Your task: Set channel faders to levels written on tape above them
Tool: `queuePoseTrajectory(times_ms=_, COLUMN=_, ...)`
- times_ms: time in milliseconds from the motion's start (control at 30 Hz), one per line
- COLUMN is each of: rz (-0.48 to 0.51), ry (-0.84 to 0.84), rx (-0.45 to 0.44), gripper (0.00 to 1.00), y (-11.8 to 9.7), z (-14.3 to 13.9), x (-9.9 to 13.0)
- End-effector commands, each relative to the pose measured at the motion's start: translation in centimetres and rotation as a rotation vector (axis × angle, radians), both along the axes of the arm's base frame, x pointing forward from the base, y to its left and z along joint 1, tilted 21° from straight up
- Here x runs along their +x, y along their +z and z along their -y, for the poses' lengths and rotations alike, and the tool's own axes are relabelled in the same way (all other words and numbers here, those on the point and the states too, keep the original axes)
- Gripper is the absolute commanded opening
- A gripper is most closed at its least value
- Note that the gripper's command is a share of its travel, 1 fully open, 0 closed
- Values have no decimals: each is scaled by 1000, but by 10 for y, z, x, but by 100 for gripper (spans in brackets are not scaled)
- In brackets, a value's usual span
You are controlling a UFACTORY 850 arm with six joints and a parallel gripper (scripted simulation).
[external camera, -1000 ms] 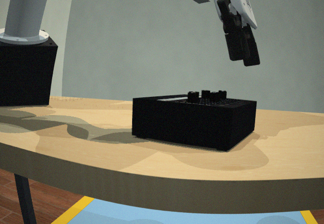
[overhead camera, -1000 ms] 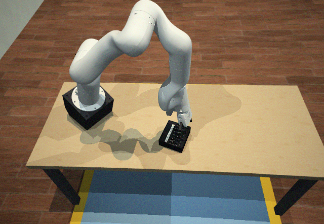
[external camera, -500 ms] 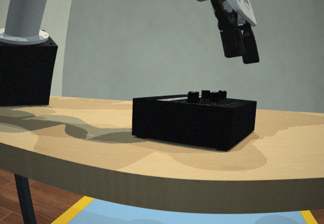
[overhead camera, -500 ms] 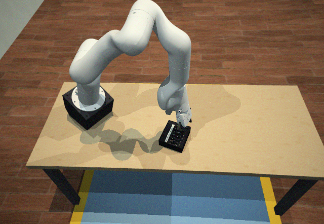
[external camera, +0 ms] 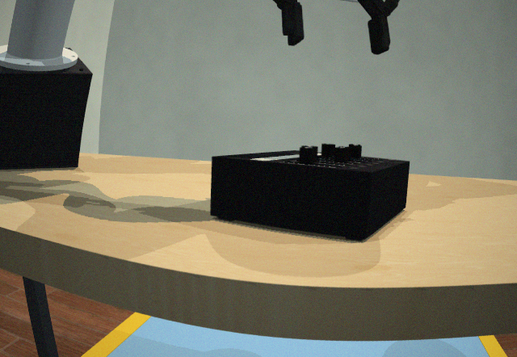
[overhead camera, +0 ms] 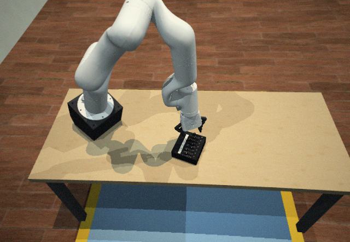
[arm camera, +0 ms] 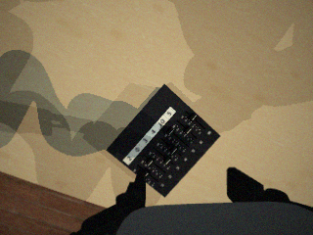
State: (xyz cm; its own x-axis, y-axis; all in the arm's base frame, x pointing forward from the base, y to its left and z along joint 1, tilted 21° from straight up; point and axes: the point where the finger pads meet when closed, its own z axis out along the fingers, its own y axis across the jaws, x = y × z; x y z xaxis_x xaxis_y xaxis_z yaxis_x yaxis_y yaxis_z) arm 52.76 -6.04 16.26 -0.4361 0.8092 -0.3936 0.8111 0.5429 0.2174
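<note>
The lighting desk (overhead camera: pixel 188 149) (external camera: pixel 308 196) (arm camera: pixel 147 124) is a small black box on the wooden table (overhead camera: pixel 268 149), turned at an angle. A white tape strip (arm camera: pixel 149 136) (overhead camera: pixel 182 143) along its top carries the numbers 2, 0, 3, 4, 10, 5. Several fader knobs (arm camera: pixel 172 142) (external camera: pixel 329 151) stand at different heights in their slots beside the tape. I cannot read their exact levels. My gripper (overhead camera: pixel 190 127) (external camera: pixel 336 42) (arm camera: pixel 186 182) is open and empty. It hangs well above the desk's far end and touches nothing.
The arm's black base block (overhead camera: pixel 94 115) (external camera: pixel 37 115) stands at the table's left rear. The table's front edge (external camera: pixel 250 303) is close to the desk. A blue floor mat with yellow borders (overhead camera: pixel 186 213) lies below the front edge.
</note>
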Motion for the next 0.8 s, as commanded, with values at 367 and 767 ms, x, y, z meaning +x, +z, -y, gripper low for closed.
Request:
queuePoseTrajectory(times_ms=367, rz=-2, ry=-362, rx=188, gripper=100, y=14, z=-8, x=-19)
queuePoseTrajectory(times_ms=767, rz=-10, ry=-281, rx=147, gripper=100, y=12, z=-7, x=-10)
